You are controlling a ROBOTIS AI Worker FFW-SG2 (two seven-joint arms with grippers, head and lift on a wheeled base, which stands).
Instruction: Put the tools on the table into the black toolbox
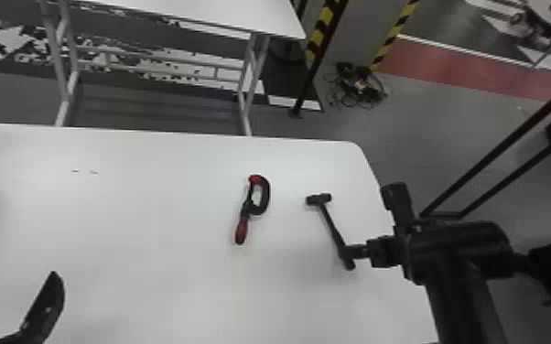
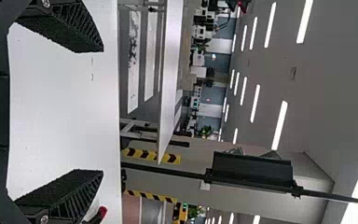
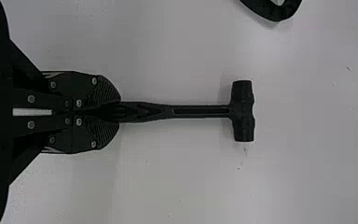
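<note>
Left gripper [image 1: 17, 270]: over the near left of the white surface [image 1: 151, 274], its fingers spread wide with nothing between them. Right gripper [image 1: 351, 252]: fingers closed about the handle of the black hammer [image 1: 331, 224], near its end; the hammer's head points away. Red-and-black tool [image 1: 265, 196]: lying on the surface, left of the hammer. Beyond: a second white table [image 1: 224, 13].

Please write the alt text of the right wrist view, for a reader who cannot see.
The right gripper is shut on the handle of a black hammer, whose head points away from it. Part of a black clamp lies nearby on the white table.
</note>
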